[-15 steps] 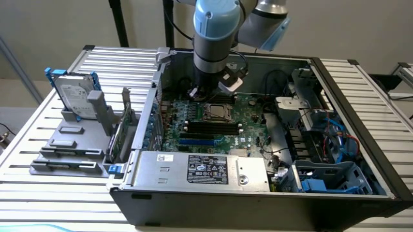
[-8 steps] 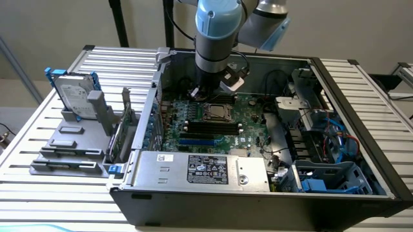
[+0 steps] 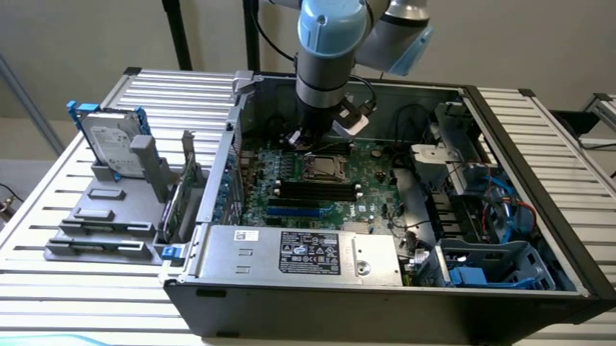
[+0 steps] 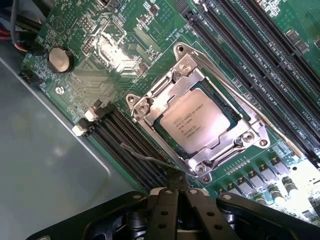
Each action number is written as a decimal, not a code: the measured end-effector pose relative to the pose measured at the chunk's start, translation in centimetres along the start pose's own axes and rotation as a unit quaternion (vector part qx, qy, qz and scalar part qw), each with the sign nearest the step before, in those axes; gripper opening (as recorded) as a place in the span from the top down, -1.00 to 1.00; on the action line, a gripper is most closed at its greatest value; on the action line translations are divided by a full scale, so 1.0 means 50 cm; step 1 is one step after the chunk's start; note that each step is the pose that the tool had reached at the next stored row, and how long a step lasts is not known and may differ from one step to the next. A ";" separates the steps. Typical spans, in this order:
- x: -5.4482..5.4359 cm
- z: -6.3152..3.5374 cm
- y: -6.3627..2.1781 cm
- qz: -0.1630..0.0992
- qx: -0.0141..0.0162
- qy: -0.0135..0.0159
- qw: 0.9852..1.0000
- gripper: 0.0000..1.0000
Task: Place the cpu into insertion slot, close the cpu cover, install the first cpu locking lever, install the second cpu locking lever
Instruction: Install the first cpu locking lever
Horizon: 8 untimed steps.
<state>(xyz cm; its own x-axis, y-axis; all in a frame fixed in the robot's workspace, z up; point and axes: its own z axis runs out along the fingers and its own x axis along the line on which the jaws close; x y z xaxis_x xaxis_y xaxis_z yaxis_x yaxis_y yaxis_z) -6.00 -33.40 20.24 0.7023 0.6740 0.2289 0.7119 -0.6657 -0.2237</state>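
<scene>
The cpu (image 4: 196,120), a pale square chip, lies flat in the insertion slot (image 3: 322,168) on the green board. The cpu cover (image 4: 150,107), a silvery frame with a window, is down over it. A thin wire locking lever (image 4: 145,157) sticks out from the socket's corner by my fingertips and ends past them, over the memory slots. Another lever (image 4: 260,117) lies along the opposite side. My gripper (image 4: 176,182) is shut, its two black fingers pressed together just off the socket's corner. In the exterior view the gripper (image 3: 306,142) hangs low inside the case, just behind the socket.
Long black memory slots (image 4: 250,45) flank the socket on both sides. A grey power supply box (image 3: 298,252) fills the case's front. Cables and a blue drive cage (image 3: 491,267) crowd the exterior view's right. A hard drive (image 3: 111,144) stands on a grey rack outside the case.
</scene>
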 end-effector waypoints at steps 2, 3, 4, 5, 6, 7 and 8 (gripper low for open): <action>0.004 0.001 0.002 0.000 -0.001 -0.001 1.000 0.79; 0.006 0.001 0.002 0.000 -0.001 -0.001 1.000 0.79; 0.008 0.001 0.003 0.000 -0.002 -0.002 1.000 0.79; 0.009 0.002 0.002 0.000 -0.002 -0.002 1.000 0.79; 0.010 0.002 0.002 0.000 -0.003 -0.003 1.000 0.79; 0.011 0.002 0.002 0.000 -0.003 -0.003 1.000 0.79; 0.012 0.003 0.002 0.000 -0.004 -0.004 1.000 0.79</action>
<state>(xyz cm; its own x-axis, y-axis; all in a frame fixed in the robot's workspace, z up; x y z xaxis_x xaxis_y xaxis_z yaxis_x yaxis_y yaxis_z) -5.51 -33.05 20.22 0.7024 0.6763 0.2222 0.7118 -0.6680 -0.2170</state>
